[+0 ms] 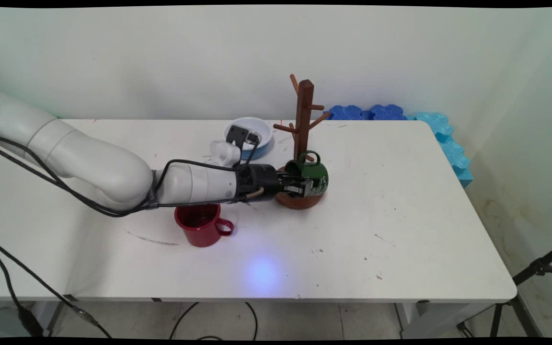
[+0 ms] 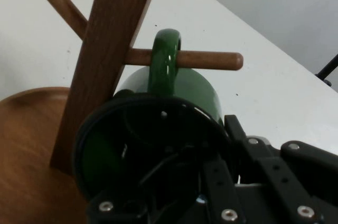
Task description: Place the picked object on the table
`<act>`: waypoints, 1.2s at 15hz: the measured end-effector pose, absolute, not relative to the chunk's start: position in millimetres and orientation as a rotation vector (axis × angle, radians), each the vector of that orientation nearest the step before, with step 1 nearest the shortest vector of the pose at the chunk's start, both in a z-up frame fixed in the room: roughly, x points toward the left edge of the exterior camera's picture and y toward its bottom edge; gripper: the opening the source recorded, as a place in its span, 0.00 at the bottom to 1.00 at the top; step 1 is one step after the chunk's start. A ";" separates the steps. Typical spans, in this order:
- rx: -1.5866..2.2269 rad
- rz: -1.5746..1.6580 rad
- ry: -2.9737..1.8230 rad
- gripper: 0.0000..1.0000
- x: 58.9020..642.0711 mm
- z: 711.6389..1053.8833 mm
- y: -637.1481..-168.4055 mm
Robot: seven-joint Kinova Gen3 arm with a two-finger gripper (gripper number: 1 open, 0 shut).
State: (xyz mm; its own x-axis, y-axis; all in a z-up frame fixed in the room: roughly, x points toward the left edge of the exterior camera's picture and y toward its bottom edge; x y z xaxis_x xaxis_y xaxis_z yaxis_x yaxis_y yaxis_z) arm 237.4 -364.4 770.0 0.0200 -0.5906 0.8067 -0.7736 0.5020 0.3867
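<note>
A green mug [image 1: 315, 175] hangs low on a wooden mug tree [image 1: 303, 115], just above the tree's round base [image 1: 300, 202]. In the hand view the mug's handle [image 2: 165, 60] is looped over a horizontal peg [image 2: 211, 60] beside the post [image 2: 111, 49]. My gripper [image 1: 302, 187] reaches in from the left and is shut on the mug's rim [image 2: 211, 139], one finger inside the mug [image 2: 198, 89] and one outside. The mug's opening faces the hand.
A red mug [image 1: 201, 225] stands upright on the table below my forearm, handle to the right. A white and blue bowl [image 1: 252, 132] sits behind the wrist. Blue foam pieces [image 1: 448, 143] line the table's far right corner. Black cables hang from the arm.
</note>
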 end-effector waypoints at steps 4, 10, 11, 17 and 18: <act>1.166 0.209 -1.664 0.00 235.0 775.2 -362.8; 1.144 0.185 -1.662 0.00 231.3 788.1 -353.4; 1.140 0.179 -1.662 0.00 230.7 791.0 -350.9; 1.122 0.140 -1.656 0.00 226.5 812.5 -333.5; 1.120 0.134 -1.656 0.00 226.1 816.2 -330.5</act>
